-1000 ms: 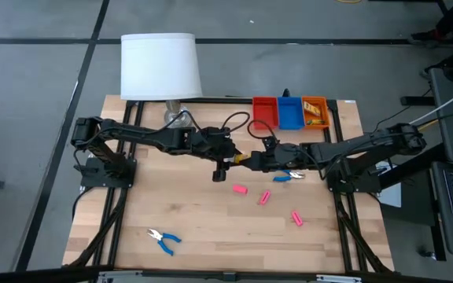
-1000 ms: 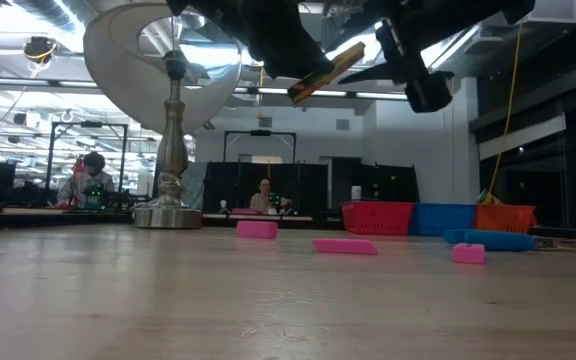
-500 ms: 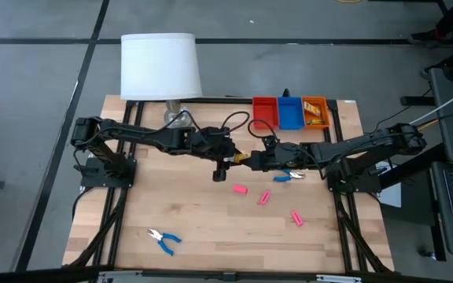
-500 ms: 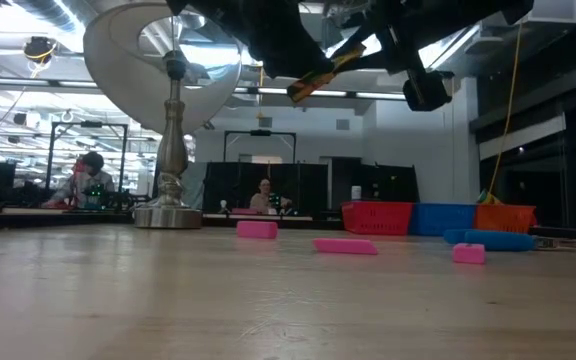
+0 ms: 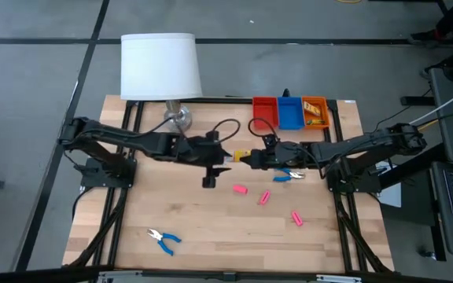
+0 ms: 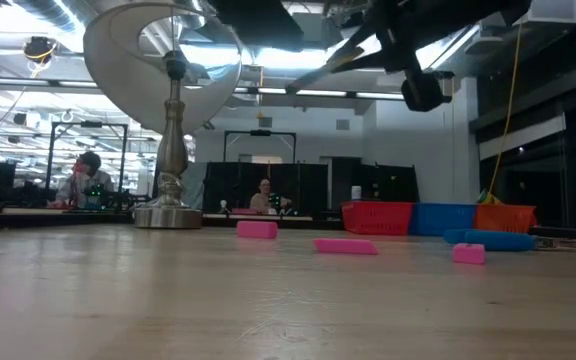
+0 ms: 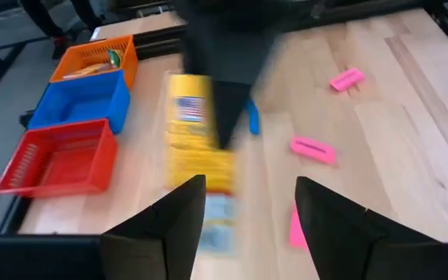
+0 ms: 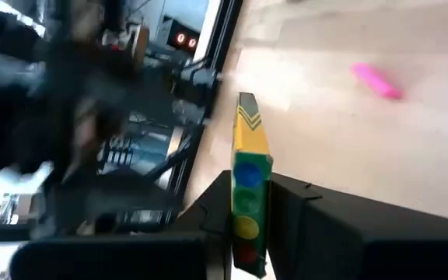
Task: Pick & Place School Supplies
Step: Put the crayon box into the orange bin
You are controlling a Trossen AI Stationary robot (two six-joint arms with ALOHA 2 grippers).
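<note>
A yellow-orange box [image 5: 241, 156] hangs over the table's middle, in my right gripper [image 5: 252, 159], which is shut on it. In the right wrist view the box [image 8: 247, 171] shows a narrow face with coloured dots. My left gripper [image 5: 225, 154] is open just left of the box; its fingers [image 7: 185, 210] still stand either side of the box's end. Three pink erasers [image 5: 239, 189], [image 5: 264, 197], [image 5: 296, 218] lie flat on the table. One blue-handled plier tool [image 5: 291, 174] lies under my right arm, another [image 5: 163, 239] at the near left. My right gripper pinches the box between its two fingers [image 8: 302, 214], at the end with the coloured dots [image 8: 247, 183]. The fingers come level from the table's right side and lie along the box. The box sticks out past the fingertips toward the left arm, clear of the table.
A red tray [image 5: 264, 110], a blue tray [image 5: 290, 112] and an orange tray [image 5: 314, 112] stand in a row at the far right edge. A white-shaded lamp [image 5: 160, 67] stands at the far left. People sit in the room behind [image 6: 264, 195].
My left gripper has begun to draw back from the yellow-orange box toward the table's left edge and no longer holds it. The box has stayed in my right gripper, clear of the table.
</note>
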